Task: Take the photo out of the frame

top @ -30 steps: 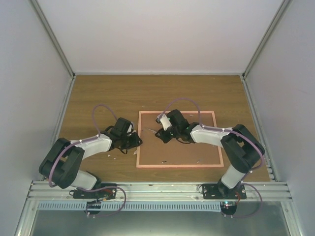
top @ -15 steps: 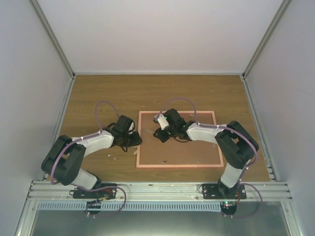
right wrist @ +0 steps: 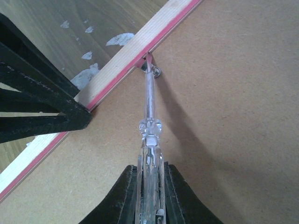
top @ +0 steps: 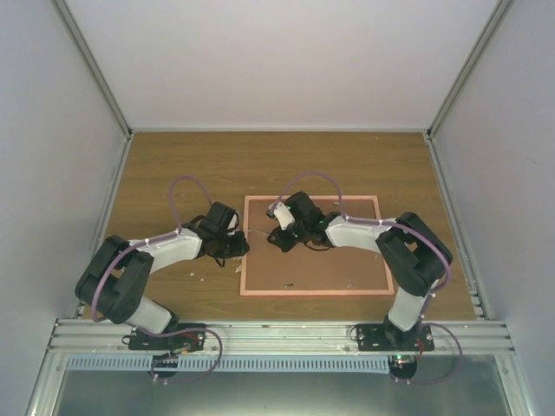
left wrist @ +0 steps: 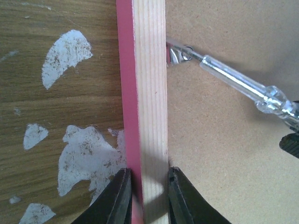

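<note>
the frame (top: 347,269) lies back up. the left end effector (left wrist: 147,186) pinches its left edge. the right end effector (right wrist: 150,186) grips a clear screwdriver (right wrist: 149,107), tip at a clip (right wrist: 154,71) on that edge

We eased our left hand (top: 236,246) slightly closer to the left rail of the frame (top: 312,198), and its wrist swung a little further up the bench (top: 173,165). Our left elbow (top: 113,279) drew in toward the frame. We shifted our right hand (top: 279,238) a little leftward over the frame's back, and our right elbow (top: 414,251) followed it leftward.
</note>
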Tool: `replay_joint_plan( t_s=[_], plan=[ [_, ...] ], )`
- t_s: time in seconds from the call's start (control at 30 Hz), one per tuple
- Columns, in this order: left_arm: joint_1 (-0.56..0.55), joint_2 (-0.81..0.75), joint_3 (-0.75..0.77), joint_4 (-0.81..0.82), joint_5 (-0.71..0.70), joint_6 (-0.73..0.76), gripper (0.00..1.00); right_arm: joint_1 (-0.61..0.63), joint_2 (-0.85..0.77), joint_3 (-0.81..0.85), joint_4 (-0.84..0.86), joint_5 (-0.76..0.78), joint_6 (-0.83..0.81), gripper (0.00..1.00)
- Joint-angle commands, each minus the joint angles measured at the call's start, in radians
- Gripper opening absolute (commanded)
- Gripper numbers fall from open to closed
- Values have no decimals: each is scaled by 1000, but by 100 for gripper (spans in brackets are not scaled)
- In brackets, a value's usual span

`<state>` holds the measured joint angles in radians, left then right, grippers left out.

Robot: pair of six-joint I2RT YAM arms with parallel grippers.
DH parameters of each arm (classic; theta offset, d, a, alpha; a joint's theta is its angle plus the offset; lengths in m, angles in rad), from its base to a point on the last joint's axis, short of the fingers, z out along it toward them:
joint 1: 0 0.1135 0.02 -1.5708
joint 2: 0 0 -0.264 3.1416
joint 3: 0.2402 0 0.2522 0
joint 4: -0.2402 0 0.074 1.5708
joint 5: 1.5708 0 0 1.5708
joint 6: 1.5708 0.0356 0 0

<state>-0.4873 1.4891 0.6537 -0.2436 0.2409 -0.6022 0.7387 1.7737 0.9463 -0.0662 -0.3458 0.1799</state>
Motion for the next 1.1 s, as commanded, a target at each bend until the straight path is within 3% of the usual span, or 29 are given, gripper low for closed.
replay_joint_plan(
  t_s=[0.0,0.73,1.07],
  plan=[
    [1,24,-34,-43,-49,3,17,23,25,15,-87,-35,-31,1],
    [3,28,-56,-25,-59,-18,17,34,-84,-65,-164,41,-24,1],
    [31,-45,-104,-10,-81,-97,13,32,-241,-132,-54,89,14,1]
  ],
)
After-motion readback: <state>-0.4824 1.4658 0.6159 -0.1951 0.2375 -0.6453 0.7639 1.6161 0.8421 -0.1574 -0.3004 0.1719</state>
